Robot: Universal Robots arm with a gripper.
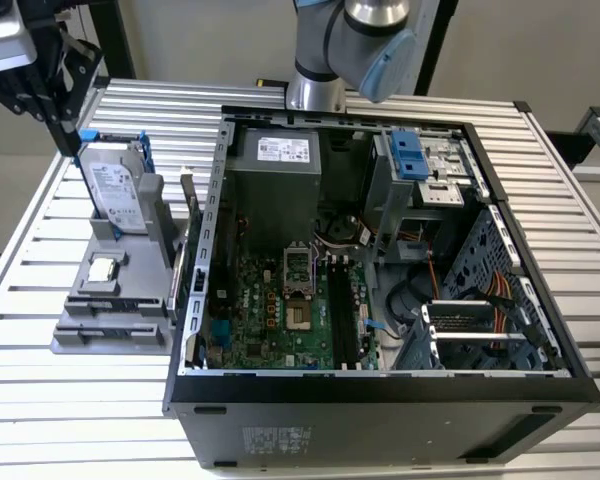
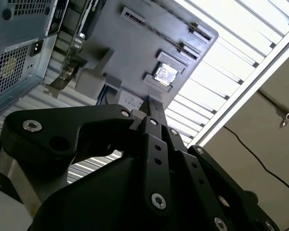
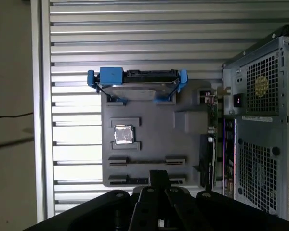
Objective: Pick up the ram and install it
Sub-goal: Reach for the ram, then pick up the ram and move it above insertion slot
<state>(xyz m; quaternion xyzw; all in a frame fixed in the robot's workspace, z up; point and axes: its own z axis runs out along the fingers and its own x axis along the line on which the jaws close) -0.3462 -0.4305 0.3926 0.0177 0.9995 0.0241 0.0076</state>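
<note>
The pincer (image 1: 70,128) hangs well above the grey holder (image 1: 75,300) at the exterior view's left. Its black fingers (image 3: 159,175) are pressed together with nothing seen between them, and they point down at the holder, slightly tilted. At the holder's end farther from the exterior camera, a hard drive (image 1: 115,190) stands in a blue bracket. A square processor (image 1: 102,268) sits in a recess at mid-holder. Beyond it, toward the holder's other end, the ram (image 3: 147,161) appears to be the thin dark strip set on edge in a slot, though this is hard to confirm. A green card (image 3: 212,144) stands along the holder's side facing the open computer case (image 1: 380,390), which sits just beside the holder on the slatted table (image 1: 40,400). The arm (image 1: 365,35) rises behind the case
</note>
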